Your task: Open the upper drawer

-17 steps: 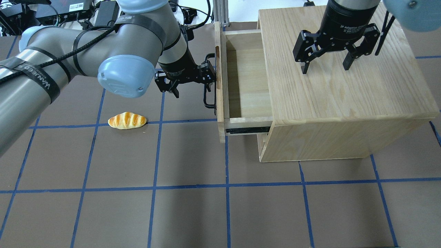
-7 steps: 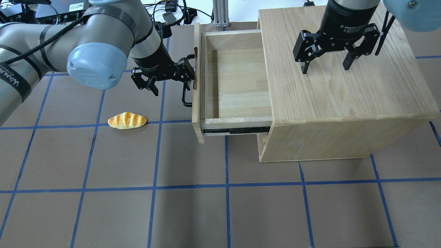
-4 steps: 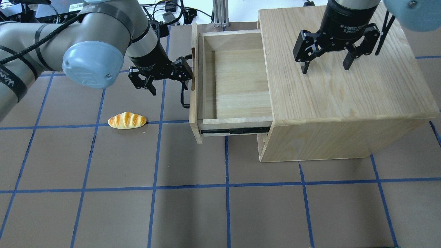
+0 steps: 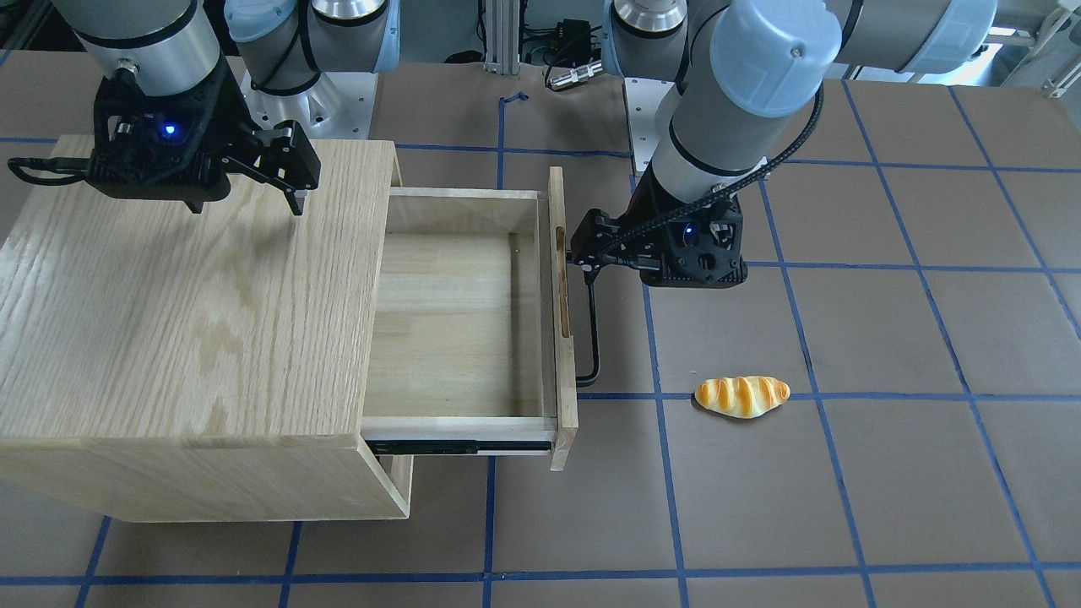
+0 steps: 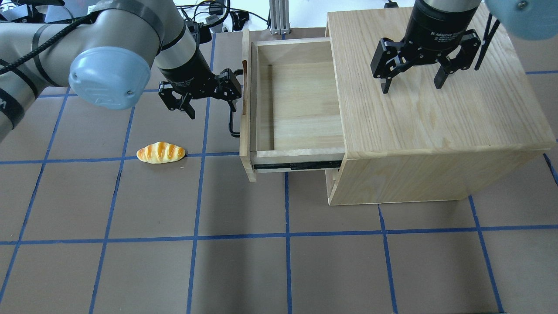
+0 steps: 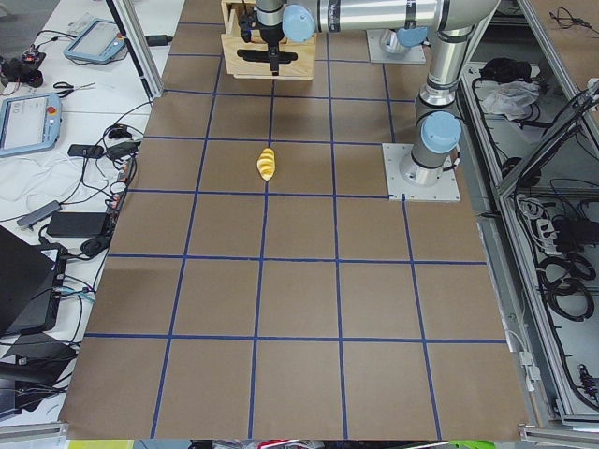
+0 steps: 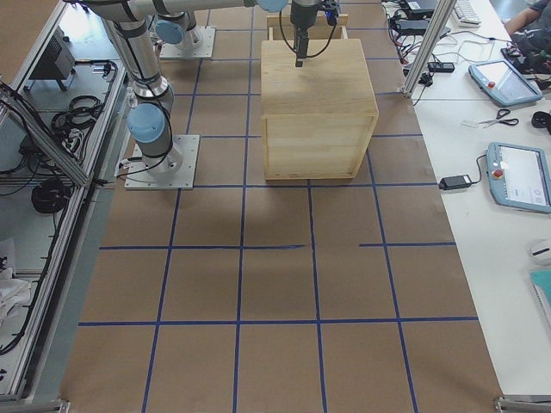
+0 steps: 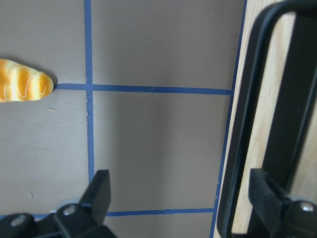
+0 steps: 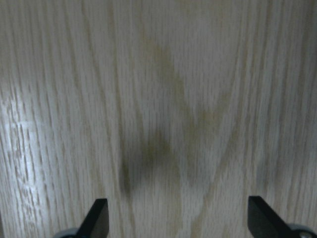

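The upper drawer stands pulled far out of the oak cabinet, towards the view's left, and is empty inside; it also shows in the front view. Its black bar handle is on the thin front panel. My left gripper is open. One of its fingers sits between the handle bar and the panel; the other is out over the table. My right gripper is open and empty just above the cabinet top.
A bread roll lies on the brown mat left of the drawer front. A second drawer front shows below the open one. Cables and electronics lie behind the table's far edge.
Over the last two seconds the drawer slid out to the left with my left gripper hooked in its handle. In the last half second it has barely moved. My right gripper has stayed still.
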`<state>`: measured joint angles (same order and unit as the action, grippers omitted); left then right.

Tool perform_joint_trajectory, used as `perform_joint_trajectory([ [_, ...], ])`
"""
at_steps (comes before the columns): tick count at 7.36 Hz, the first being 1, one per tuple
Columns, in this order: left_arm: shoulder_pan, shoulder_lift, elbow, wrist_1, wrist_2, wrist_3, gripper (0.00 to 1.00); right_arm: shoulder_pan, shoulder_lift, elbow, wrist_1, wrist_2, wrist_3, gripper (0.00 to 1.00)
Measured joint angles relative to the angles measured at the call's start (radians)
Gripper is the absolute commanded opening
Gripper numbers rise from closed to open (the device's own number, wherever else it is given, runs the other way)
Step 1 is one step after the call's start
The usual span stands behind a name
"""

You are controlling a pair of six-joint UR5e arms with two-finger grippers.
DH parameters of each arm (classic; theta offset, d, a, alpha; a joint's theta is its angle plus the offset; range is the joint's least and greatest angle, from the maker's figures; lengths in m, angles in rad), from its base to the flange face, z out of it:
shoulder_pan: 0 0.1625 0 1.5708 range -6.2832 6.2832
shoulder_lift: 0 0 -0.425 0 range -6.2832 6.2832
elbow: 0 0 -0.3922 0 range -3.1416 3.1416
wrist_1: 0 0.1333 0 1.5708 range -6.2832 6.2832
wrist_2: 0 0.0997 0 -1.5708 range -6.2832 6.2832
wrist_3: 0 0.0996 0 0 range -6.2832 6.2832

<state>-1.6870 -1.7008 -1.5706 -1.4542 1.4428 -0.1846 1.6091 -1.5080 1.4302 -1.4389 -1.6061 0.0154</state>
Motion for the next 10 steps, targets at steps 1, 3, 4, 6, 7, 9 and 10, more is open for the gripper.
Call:
perform_joint_trajectory([
  [1, 0.001, 0.027, 0.013, -0.045, 0.001, 0.000, 1.00, 0.000, 0.000, 0.000, 0.000, 0.000, 0.000, 1.00],
  [3, 0.007, 0.091, 0.029, -0.129, 0.063, 0.043, 1.00, 0.000, 0.000, 0.000, 0.000, 0.000, 0.000, 1.00],
  [4, 0.026, 0.120, 0.030, -0.163, 0.093, 0.081, 1.00, 0.000, 0.000, 0.000, 0.000, 0.000, 0.000, 1.00],
  [6, 0.105, 0.168, 0.031, -0.202, 0.133, 0.185, 1.00, 0.000, 0.000, 0.001, 0.000, 0.000, 0.000, 1.00],
  [7, 0.144, 0.172, 0.032, -0.178, 0.141, 0.216, 1.00, 0.000, 0.000, 0.001, 0.000, 0.000, -0.001, 1.00],
  [9, 0.182, 0.160, 0.025, -0.110, 0.140, 0.228, 1.00, 0.000, 0.000, 0.000, 0.000, 0.000, 0.000, 1.00],
  [10, 0.180, 0.159, 0.023, -0.102, 0.138, 0.224, 1.00, 0.000, 0.000, 0.000, 0.000, 0.000, 0.000, 1.00],
])
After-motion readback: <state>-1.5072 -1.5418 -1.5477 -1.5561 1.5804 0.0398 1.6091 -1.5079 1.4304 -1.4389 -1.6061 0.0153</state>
